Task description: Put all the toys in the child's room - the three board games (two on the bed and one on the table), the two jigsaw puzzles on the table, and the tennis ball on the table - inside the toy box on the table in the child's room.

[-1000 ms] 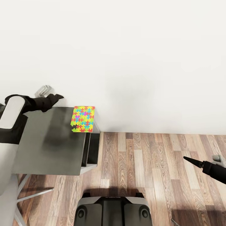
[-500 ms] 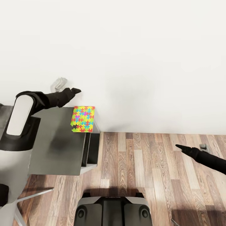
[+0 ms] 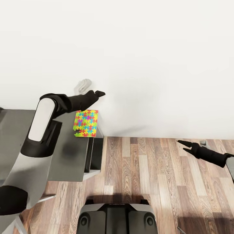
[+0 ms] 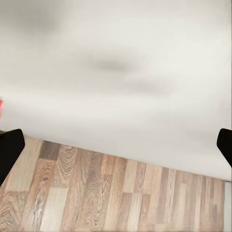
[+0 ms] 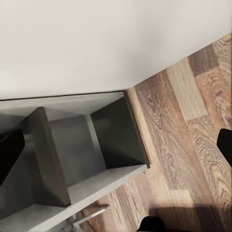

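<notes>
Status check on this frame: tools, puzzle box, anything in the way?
Left tool empty, open, raised above the desk's far corner near the wall. Right tool empty over the floor. Jigsaw puzzle flat on that corner, untouched. Nothing lies on it.

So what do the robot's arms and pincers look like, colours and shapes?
The left arm has a long white shell panel over a black body with rounded black joints. It narrows to a black wrist and a slim, pointed black left pincer. The right arm shows a black tapering forearm ending in a pointed black right pincer. No cables or markings are visible.
</notes>
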### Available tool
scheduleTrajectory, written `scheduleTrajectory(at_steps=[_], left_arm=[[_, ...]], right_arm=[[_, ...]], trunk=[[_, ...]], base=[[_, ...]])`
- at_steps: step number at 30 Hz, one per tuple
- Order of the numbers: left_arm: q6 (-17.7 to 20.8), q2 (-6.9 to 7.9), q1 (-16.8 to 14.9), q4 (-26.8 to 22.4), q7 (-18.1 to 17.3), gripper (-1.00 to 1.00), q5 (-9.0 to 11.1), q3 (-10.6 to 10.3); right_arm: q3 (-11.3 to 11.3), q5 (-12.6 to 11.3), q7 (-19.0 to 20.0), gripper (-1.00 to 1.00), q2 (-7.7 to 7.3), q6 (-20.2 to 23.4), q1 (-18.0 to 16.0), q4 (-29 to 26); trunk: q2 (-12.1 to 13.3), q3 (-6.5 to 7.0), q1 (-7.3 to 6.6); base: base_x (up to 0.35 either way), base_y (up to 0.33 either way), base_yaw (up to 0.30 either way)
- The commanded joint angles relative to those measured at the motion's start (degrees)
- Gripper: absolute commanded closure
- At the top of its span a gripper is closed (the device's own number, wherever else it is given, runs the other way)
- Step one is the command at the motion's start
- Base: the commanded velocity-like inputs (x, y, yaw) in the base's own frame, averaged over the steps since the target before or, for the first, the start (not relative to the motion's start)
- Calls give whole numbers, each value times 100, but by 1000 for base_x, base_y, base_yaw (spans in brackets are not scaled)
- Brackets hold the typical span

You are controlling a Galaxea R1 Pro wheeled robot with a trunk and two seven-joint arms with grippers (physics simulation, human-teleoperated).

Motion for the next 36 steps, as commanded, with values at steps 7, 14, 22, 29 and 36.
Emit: scheduleTrajectory(at_steps=[7,14,22,29,36], left_arm=[[-1,-252,-98,-21,77,-100,77,-69],[5,-532,-139,-28,105,-100,100,-103],[23,-796,-143,-30,117,-100,110,-116],[29,-892,-145,-31,113,-100,116,-122],[32,-970,-140,-31,106,-100,119,-128]], right_arm=[[210,179,-85,-100,142,-186,-413,535],[315,221,-14,-100,216,-389,-811,1307],[349,252,748,-100,217,-465,-978,1666],[347,277,1119,-100,197,-483,-1013,1776],[342,290,1305,-100,176,-491,-1026,1830]], trunk=[[-9,-6,3],[-9,3,3],[-9,18,3],[-9,33,3],[-9,48,3]], base=[[0,0,29],[0,0,165],[0,0,241],[0,0,269],[0,0,278]])
